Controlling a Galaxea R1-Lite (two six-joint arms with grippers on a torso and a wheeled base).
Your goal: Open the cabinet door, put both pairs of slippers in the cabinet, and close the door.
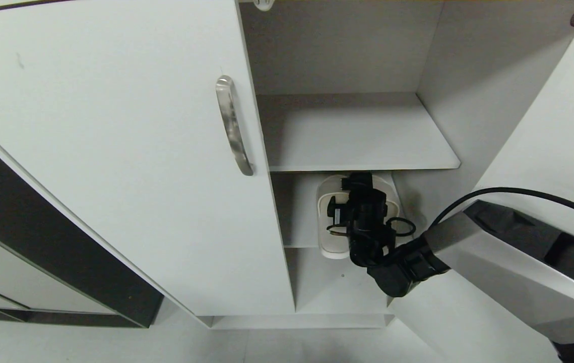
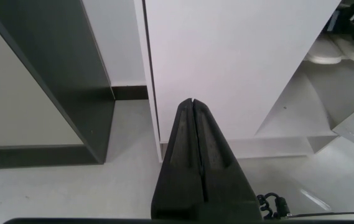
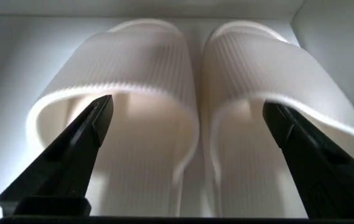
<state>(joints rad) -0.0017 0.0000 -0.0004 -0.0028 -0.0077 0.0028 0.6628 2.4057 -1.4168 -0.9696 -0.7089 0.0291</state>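
A pair of white ribbed slippers (image 1: 331,241) lies side by side on the lower shelf inside the cabinet, toes inward. My right gripper (image 1: 355,194) is inside that compartment, right at them. In the right wrist view it (image 3: 188,107) stands open, one finger in the opening of the left slipper (image 3: 133,74) and the other in the opening of the right slipper (image 3: 270,68), with the slippers' inner sides between them. My left gripper (image 2: 192,107) is shut on nothing, low above the floor, facing the closed left door (image 2: 239,56). The slippers (image 2: 331,55) show past that door's edge.
The cabinet's left door (image 1: 115,151) is closed, with a metal handle (image 1: 234,131). The right door (image 1: 559,126) is swung open beside my right arm. The upper shelf (image 1: 352,136) is bare. A dark-edged panel (image 1: 55,242) stands to the left.
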